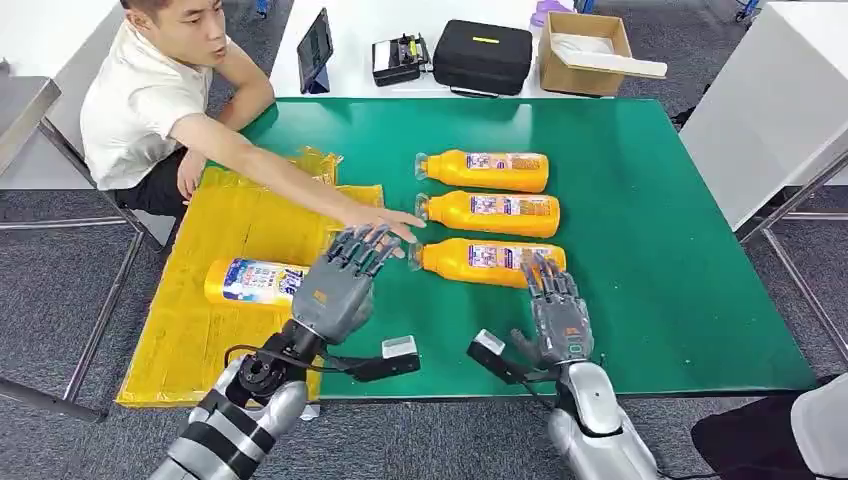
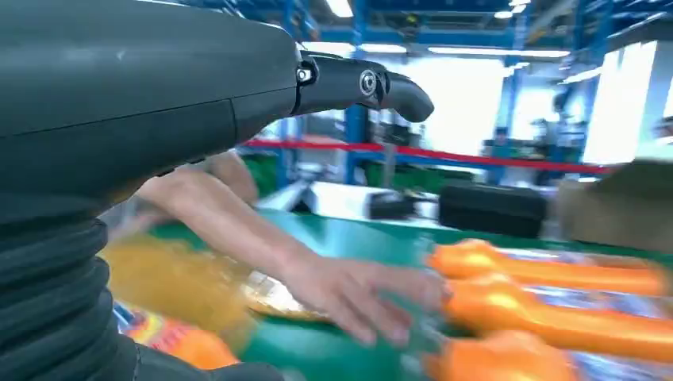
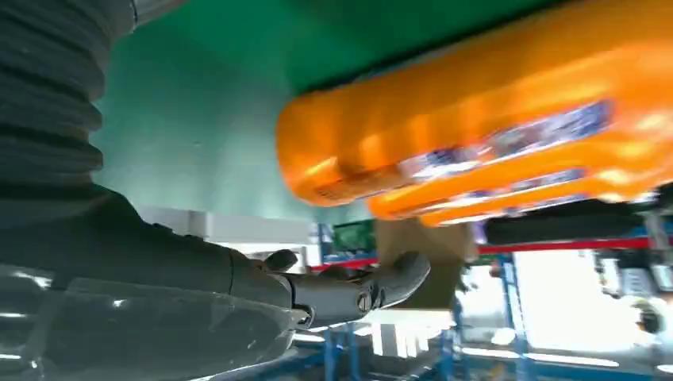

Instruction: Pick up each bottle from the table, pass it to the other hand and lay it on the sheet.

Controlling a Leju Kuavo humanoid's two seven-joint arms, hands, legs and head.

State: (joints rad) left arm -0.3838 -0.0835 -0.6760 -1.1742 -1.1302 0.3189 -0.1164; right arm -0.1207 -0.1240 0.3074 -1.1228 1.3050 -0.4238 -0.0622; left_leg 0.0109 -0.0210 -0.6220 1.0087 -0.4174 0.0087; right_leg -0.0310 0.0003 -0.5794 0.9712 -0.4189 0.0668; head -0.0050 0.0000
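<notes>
The bottles' (image 1: pixel 487 259) printed labels are too small to read.

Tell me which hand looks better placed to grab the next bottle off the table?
Probably the right hand: open, it hovers just short of the nearest bottle on the green table. The left hand, also open, sits by the yellow sheet, with a person's hand reaching across.

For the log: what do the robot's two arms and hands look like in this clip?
Both arms are silver with dark banded joints. The left hand and right hand are grey with darker fingers, each marked in orange on the back. Black cables loop at the wrists, where small white-faced cameras stick out. Close up, grey ribbed covers show.
</notes>
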